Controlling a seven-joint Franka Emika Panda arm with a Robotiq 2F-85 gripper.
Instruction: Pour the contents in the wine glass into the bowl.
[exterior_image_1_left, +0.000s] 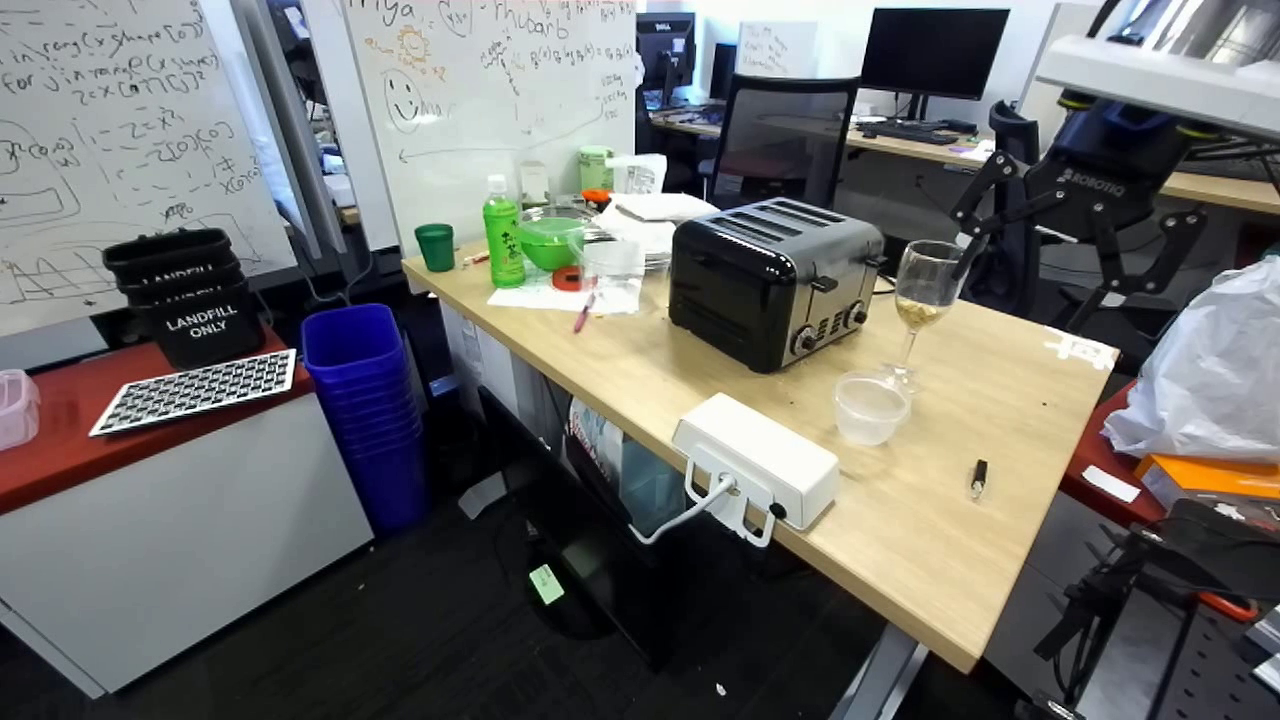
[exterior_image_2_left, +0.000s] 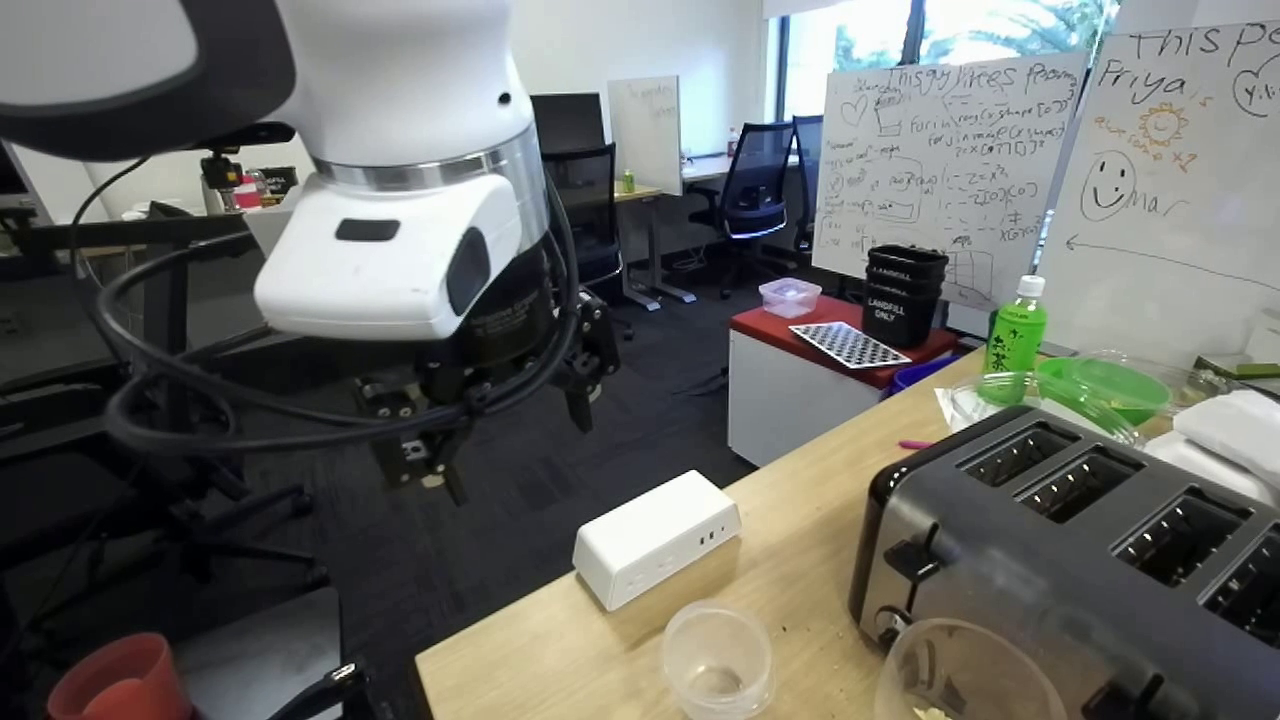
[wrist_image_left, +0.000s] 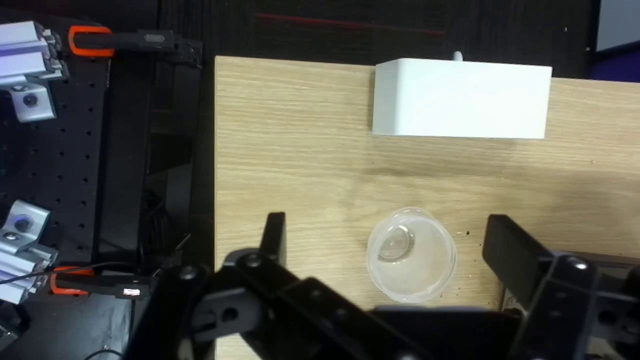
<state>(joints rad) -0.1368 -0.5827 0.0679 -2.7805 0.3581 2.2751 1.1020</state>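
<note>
1. Wine glass (exterior_image_1_left: 921, 295): clear, rounded, thin-stemmed, pale bits inside; upright on the grained wooden table (exterior_image_1_left: 920, 520); one jaw overlaps its edge in an exterior view, contact unclear.
2. Bowl (wrist_image_left: 417, 255): round, translucent, below the jaws and framed between them in the wrist view.
3. Gripper (wrist_image_left: 390, 240): jaws spread wide, released.
4. Toaster (exterior_image_1_left: 775, 285): boxy, glossy black and metal, past the glass from the jaws.

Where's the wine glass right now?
In an exterior view, the wine glass stands on the table right of the picture's centre, to the right of the toaster and just behind the clear bowl.
</note>
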